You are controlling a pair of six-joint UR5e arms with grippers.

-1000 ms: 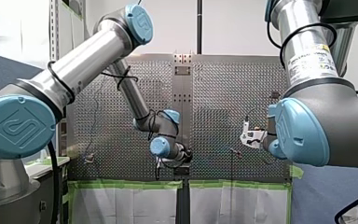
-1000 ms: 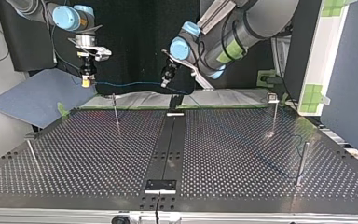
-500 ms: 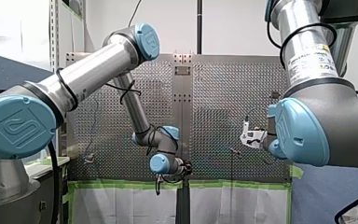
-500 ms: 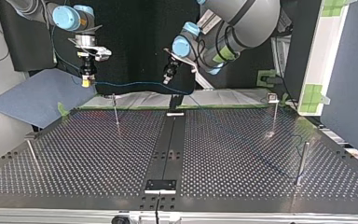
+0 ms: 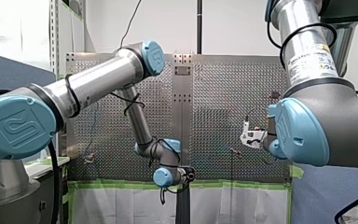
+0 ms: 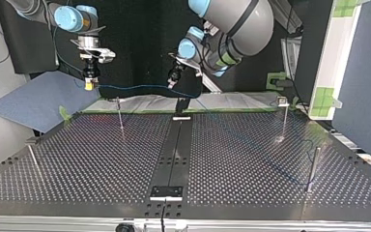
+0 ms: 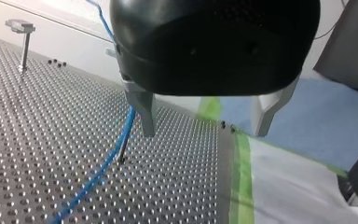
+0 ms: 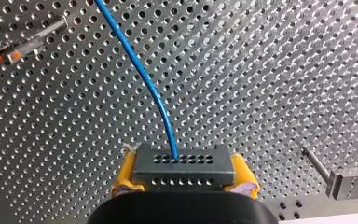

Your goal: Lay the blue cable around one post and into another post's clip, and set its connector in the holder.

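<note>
Okay, front view first: my left arm (image 5: 93,84) swings in from the left and folds down low. It puts my left gripper (image 5: 186,176) at the lower edge of the perforated table (image 5: 223,93), right by the centre strip (image 5: 182,93). It's too small there to read its fingers. My right gripper (image 5: 251,137) hangs over the table's right half, partly hidden behind its own arm.

Over to the top view: my right gripper (image 6: 90,85) is up at the left, above the far edge, pointing straight down with the connector at its tip. The blue cable (image 6: 135,87) leaves it and runs almost level across to my left gripper (image 6: 173,82) near the middle. From there it drops to the table and trails faintly toward the plain post (image 6: 312,166) at the right. A clip post (image 6: 283,116) stands further back on that side. A slim post (image 6: 120,113) stands under the cable's span, apart from it.

Left wrist view now: the metal fingers (image 7: 142,109) are spread wide, with nothing between them. The cable slides past the outer side of one finger and down beside a thin post (image 7: 121,156). Touching it or not, I cannot tell. Then it lies along the table.

Right wrist view: the yellow pads (image 8: 123,179) are clamped on the grey connector (image 8: 184,161), one on each side. The cable rises from its holed face out over the table. A clip post (image 8: 340,183) stands off to one side.
</note>
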